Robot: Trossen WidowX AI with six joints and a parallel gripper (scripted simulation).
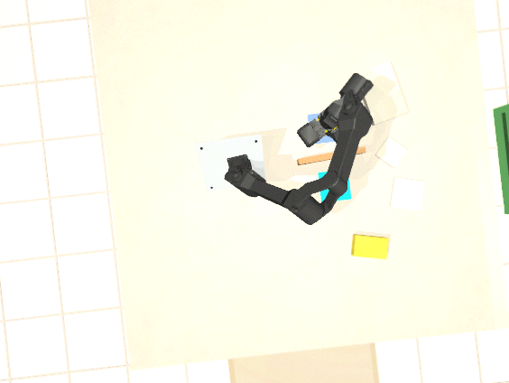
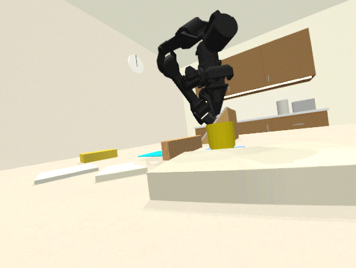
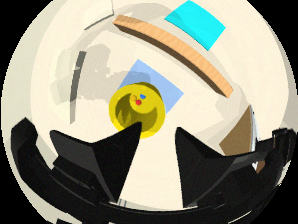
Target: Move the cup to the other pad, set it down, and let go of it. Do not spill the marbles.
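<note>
Cream table (image 1: 180,280) fills our view from above, pale tiled floor around it. We see the yellow cup (image 3: 137,108) standing upright on the light blue pad (image 3: 169,90), with marbles (image 3: 139,100) inside, toward the table's right edge and nearer its far side. Our gripper (image 3: 154,137) hovers above the cup with its fingers partly apart, pinching nothing, the cup just past their tips. A wooden bar (image 1: 316,158) lies between the blue pad and the cyan pad (image 1: 345,191). A yellow block (image 1: 370,246) sits apart, nearer the right edge.
</note>
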